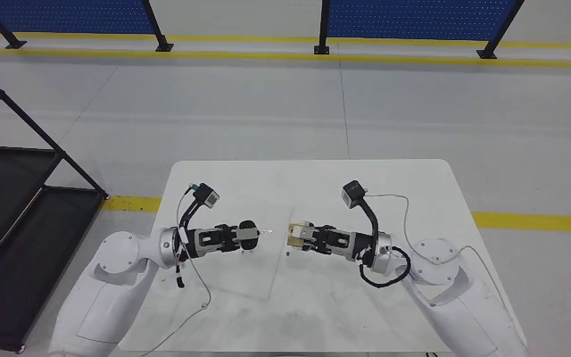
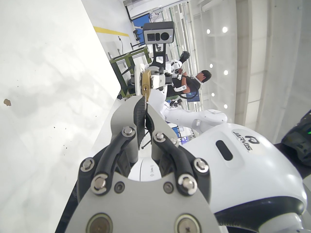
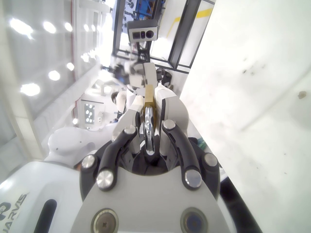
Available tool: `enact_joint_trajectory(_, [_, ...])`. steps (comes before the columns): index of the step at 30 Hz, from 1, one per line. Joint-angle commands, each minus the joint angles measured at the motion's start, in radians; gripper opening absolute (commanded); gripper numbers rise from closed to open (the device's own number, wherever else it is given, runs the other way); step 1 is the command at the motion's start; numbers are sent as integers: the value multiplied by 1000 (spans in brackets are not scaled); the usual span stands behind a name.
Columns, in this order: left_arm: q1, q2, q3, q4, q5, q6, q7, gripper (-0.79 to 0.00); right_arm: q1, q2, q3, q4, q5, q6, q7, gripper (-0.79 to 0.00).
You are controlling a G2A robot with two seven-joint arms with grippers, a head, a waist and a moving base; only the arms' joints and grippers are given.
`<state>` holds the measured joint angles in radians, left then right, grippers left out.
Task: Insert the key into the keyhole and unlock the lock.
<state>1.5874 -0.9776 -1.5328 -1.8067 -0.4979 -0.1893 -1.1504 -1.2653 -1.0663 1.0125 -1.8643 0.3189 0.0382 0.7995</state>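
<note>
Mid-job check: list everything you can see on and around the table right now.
key: one, silver, held over the table, pointing at the lock with a gap between them
lock: one, brass, held over the table facing the key
table: one, white, under both arms
sheet: one, thin and pale, flat on the table below the key
speck: one, brown, on the table
rack: one, black, on the floor beside the table
barriers: two, blue, on the floor beyond the table
floor lines: yellow, beside and beyond the table
left jaws: shut on the key
right jaws: shut on the lock
</note>
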Motion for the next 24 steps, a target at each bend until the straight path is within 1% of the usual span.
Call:
enact_joint_trajectory(1, [-8, 0, 14, 3, 6, 10, -1, -785, 2, -1, -1, 3, 1, -6, 5, -785])
enact_joint_trajectory(7, [-20, -1, 38, 7, -10, 16, -15, -785, 7, -3, -3, 9, 0, -15, 16, -785])
enact_joint_trajectory(15, [-21, 1, 44, 8, -28, 9, -39, -785, 9, -7, -7, 13, 13, -12, 12, -785])
enact_joint_trajectory(24, [-18, 3, 45, 8, -36, -1, -37, -785, 16, -11, -16, 18, 13, -12, 18, -785])
